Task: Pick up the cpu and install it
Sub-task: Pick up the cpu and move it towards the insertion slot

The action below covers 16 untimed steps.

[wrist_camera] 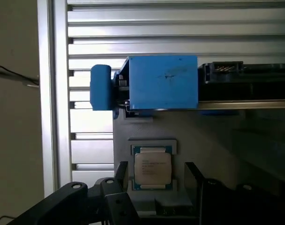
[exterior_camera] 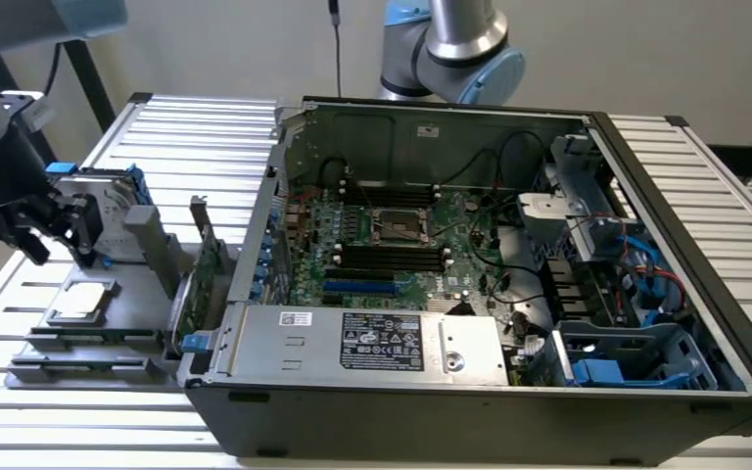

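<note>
Your gripper [exterior_camera: 56, 245] is spread wide and holding nothing. The cpu [exterior_camera: 78, 302] lies flat in its pocket on the gray fixture [exterior_camera: 36, 370], to the exterior view's left of the open computer case [exterior_camera: 481, 392]. The gripper hangs above the chip, not touching it. In the wrist view the cpu sits right between the two dark fingers [wrist_camera: 122, 174], with the blue-railed drive [wrist_camera: 163, 82] just beyond.

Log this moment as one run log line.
gripper: open, above cpu | cpu: on gray tray, not held | computer case: open
</note>
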Available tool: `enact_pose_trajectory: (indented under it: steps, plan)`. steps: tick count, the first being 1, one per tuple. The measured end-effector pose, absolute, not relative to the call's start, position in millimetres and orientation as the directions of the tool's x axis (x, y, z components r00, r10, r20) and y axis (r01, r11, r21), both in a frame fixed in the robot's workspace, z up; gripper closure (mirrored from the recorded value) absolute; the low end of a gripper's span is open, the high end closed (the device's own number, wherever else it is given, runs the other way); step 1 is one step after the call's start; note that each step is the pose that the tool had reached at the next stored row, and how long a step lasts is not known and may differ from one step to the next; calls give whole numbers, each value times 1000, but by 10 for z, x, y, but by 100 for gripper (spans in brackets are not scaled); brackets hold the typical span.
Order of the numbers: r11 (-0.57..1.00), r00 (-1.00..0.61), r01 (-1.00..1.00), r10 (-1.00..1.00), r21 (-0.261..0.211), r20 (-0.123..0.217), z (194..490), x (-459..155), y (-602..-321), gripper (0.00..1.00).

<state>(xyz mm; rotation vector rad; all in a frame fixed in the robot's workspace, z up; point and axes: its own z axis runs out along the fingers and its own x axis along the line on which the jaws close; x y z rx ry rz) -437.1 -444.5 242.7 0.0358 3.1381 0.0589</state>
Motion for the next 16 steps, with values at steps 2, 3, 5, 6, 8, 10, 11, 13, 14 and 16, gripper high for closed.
enact_pose_trajectory:
  steps: [2,3,5,6,8,10,11,13,14,16]
  plan:
    - [999,-1000,22,22,37,-2,2391,-4371,-4458,40]
    - [999,-1000,21,21,37,-2,2374,-4371,-4464,40]
    - [999,-1000,20,20,37,-2,2336,-4371,-4477,40]
    - [999,-1000,19,19,37,-2,2318,-4370,-4484,40]
    - [999,-1000,18,18,38,-2,2282,-4370,-4497,40]
    - [999,-1000,17,17,37,-2,2245,-4370,-4511,40]
    - [999,-1000,16,16,37,-2,2227,-4370,-4517,40]
    - [999,-1000,15,15,37,-2,2191,-4370,-4530,40]
    - [999,-1000,14,14,37,-2,2173,-4370,-4536,40]
    - [999,-1000,13,13,37,-2,2136,-4369,-4549,40]
